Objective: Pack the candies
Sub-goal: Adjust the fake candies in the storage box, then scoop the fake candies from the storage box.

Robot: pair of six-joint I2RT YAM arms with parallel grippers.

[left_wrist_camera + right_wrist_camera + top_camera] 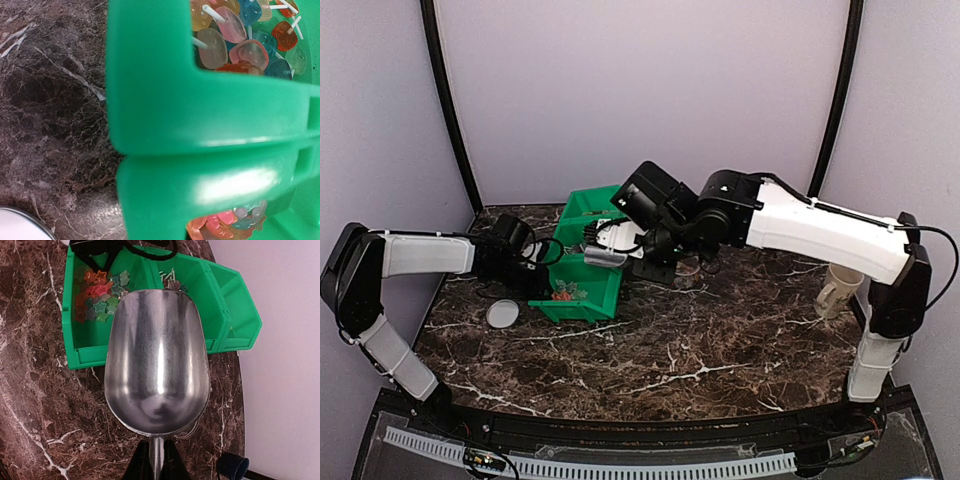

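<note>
Two robot arms converge over a marble table (720,340) on a green three-compartment bin (582,208), centre-left of frame. Above the bin, the right gripper (156,460) clenches a metal scoop (157,365) by its handle; the left gripper (525,265), closed, sits at its left edge. Star-shaped candies (97,295) lie in the lowermost compartment.

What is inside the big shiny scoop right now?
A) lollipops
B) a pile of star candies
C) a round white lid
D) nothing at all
D: the scoop shows only bare shiny metal inside, while the star candies lie in the green bin beyond it.
</note>
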